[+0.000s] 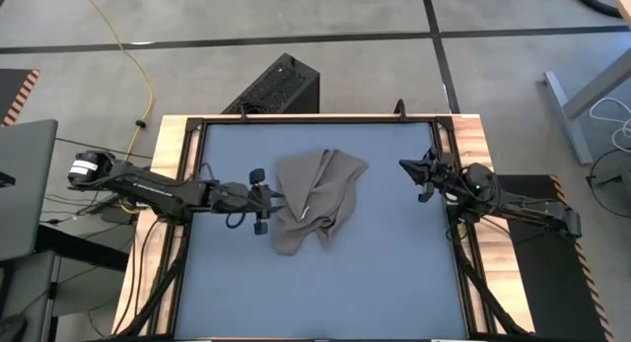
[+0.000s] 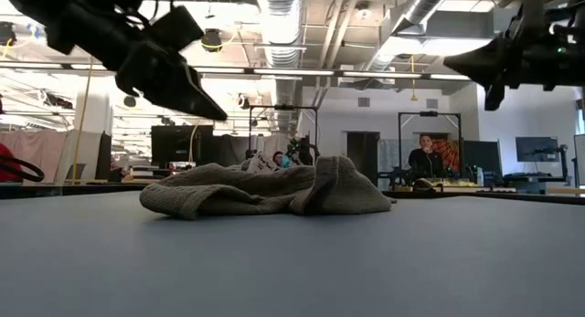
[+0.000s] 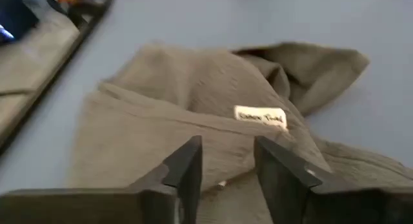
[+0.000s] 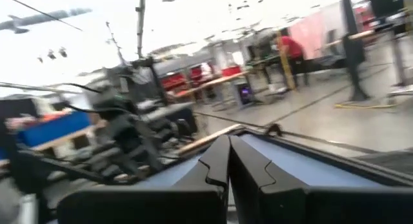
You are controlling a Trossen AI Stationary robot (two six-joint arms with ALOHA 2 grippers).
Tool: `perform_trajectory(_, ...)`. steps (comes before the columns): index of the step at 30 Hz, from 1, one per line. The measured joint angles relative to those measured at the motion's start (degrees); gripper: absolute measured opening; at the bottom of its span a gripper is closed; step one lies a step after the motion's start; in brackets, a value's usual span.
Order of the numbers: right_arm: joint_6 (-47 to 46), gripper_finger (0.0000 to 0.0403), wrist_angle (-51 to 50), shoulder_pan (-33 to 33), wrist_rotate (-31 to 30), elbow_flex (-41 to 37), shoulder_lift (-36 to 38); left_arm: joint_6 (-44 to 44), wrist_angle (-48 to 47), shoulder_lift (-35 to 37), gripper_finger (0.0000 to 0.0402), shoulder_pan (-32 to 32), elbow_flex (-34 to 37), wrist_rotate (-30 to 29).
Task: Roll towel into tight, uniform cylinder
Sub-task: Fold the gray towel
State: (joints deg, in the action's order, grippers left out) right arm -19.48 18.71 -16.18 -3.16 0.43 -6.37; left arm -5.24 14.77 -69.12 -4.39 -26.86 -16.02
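The taupe towel (image 1: 317,199) lies crumpled in a loose heap on the middle of the blue-grey tabletop (image 1: 325,293), resting on its folds. Its white tag (image 3: 260,116) faces up on top of the heap. My left gripper (image 1: 268,199) hovers at the towel's left edge, open. The low view shows it (image 2: 201,100) raised above the cloth and clear of it. In the left wrist view the gripper (image 3: 227,161) has its fingers standing over the towel (image 3: 193,95). My right gripper (image 4: 227,156) waits shut, raised at the table's right edge (image 1: 412,171), away from the towel.
A wooden-edged frame (image 1: 173,155) surrounds the tabletop. A black box (image 1: 281,86) stands on the floor beyond the far edge. Bare blue tabletop lies near, left and right of the towel. A person (image 2: 425,160) sits far off in the room behind.
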Motion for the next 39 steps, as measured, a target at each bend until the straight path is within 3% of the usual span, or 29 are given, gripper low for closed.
perform_trajectory(4,-0.1,0.0036,1.18,3.43,0.03,0.0,-1.63,-2.1,1.6,-5.36,0.0165,0.89,-1.5,3.57)
perform_trajectory(11,5.58,0.0036,8.39,7.31,-2.73,0.01,-9.49,-16.25,3.15,-13.08,0.017,0.9,-7.5,8.16)
perform_trajectory(19,6.29,0.0036,10.79,10.34,-3.1,0.58,-18.97,-34.6,-21.72,-20.48,0.0169,1.24,-25.08,5.77)
perform_trajectory(28,4.58,0.0036,16.31,15.15,-2.99,0.83,-24.17,-46.68,-47.06,-30.8,0.0169,2.0,-42.47,0.28)
perform_trajectory(39,6.18,0.0036,18.19,19.72,-2.97,0.92,-24.77,-59.29,-49.05,-35.1,0.0169,1.82,-44.55,1.3)
